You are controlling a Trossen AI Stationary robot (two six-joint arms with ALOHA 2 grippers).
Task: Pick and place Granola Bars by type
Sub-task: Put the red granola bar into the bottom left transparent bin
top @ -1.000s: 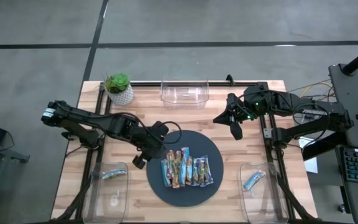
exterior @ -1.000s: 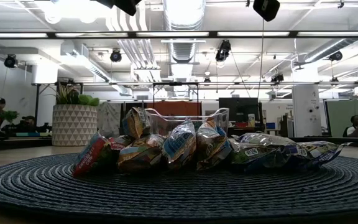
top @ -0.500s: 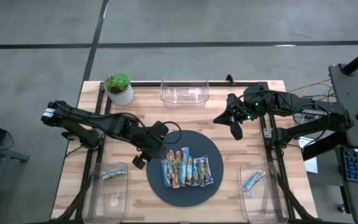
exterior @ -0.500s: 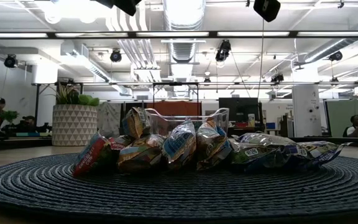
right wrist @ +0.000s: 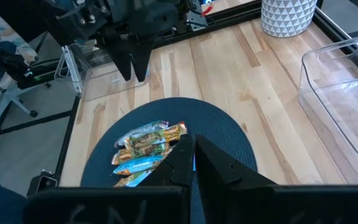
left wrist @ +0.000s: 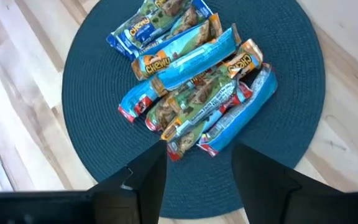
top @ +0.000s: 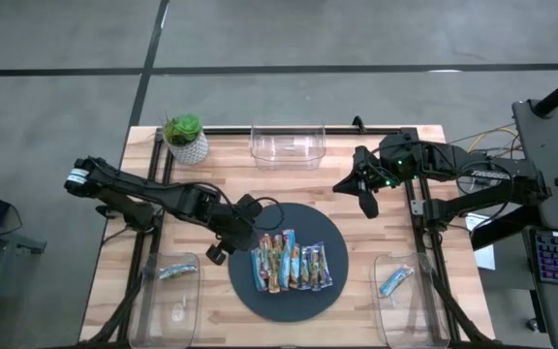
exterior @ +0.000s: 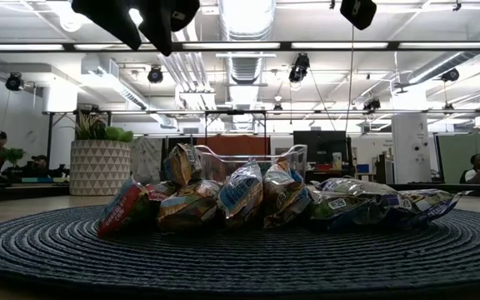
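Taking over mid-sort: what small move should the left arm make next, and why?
Probably lower the left gripper onto the nearest shiny wrapped granola bar of the pile on the dark round woven mat. Its fingers are open and empty, hovering over the mat's edge beside the pile; the right gripper waits shut, off the mat.

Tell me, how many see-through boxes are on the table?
3: one at the far edge, one at the near left corner, one at the near right corner.

Wrapper print on the granola bars is partly readable from above.
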